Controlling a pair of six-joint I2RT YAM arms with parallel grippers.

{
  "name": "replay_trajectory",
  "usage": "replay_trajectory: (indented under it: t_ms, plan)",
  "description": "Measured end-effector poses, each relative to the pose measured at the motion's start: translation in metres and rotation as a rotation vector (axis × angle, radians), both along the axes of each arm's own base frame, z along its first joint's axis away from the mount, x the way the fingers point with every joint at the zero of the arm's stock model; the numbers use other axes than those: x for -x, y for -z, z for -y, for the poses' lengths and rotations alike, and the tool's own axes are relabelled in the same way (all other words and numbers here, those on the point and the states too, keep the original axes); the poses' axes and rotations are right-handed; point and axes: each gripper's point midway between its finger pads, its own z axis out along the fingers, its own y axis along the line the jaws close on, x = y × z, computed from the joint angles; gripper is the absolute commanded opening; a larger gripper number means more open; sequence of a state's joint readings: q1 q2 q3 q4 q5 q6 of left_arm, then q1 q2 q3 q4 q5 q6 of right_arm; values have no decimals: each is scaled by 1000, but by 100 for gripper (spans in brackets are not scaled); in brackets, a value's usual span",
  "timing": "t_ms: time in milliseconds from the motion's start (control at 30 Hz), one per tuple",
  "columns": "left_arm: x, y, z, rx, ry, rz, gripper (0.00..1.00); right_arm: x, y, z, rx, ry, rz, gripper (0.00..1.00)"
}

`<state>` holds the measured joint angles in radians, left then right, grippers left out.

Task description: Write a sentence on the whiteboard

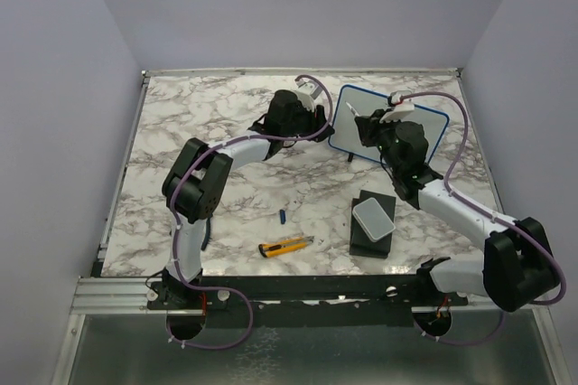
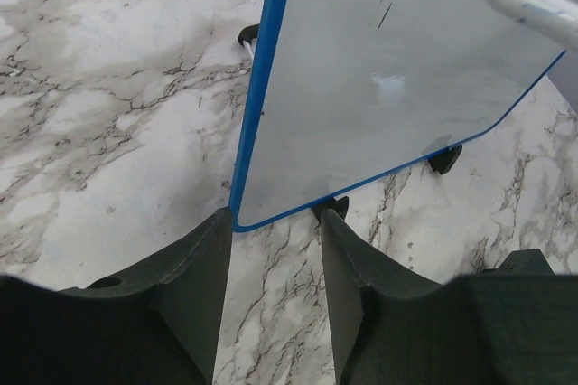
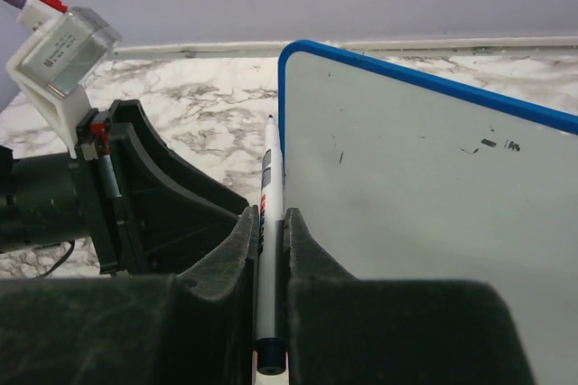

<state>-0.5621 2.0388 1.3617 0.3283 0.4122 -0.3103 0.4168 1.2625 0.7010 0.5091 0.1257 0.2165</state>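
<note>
Close to the tabletop's near edge lies a yellow-and-black utility knife [image 1: 286, 246]. To its right a pale grey rounded box [image 1: 374, 219] rests on a black block [image 1: 366, 242]. Farther back, toward the far right corner, the blue-framed white whiteboard [image 2: 379, 87] stands tilted on small black feet and bears a few small dark marks. The left tool [image 2: 275, 222] has its jaws partly apart, with the board's lower corner just ahead of the gap. The right tool [image 3: 269, 215] is clamped on a white marker [image 3: 268, 164], whose dark tip is near the board's face.
</note>
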Motion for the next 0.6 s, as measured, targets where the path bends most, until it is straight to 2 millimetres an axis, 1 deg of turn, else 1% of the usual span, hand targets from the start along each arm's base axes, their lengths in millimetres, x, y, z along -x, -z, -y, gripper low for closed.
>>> replay_trajectory:
  t_ms: [100, 200, 467, 600]
  plan:
    - [-2, -5, 2, 10, 5, 20, 42, -3, 6, -1, 5, 0, -11, 1]
    - [-3, -5, 2, 10, 6, 27, 40, -5, 10, -2, 10, 0, -20, 1]
    - [-7, 14, 5, -6, 11, 8, 36, -10, 7, -1, 13, 14, -5, 1]
    - [-8, 17, 6, -11, 12, 8, 35, -14, 10, -1, 18, 22, -8, 1]
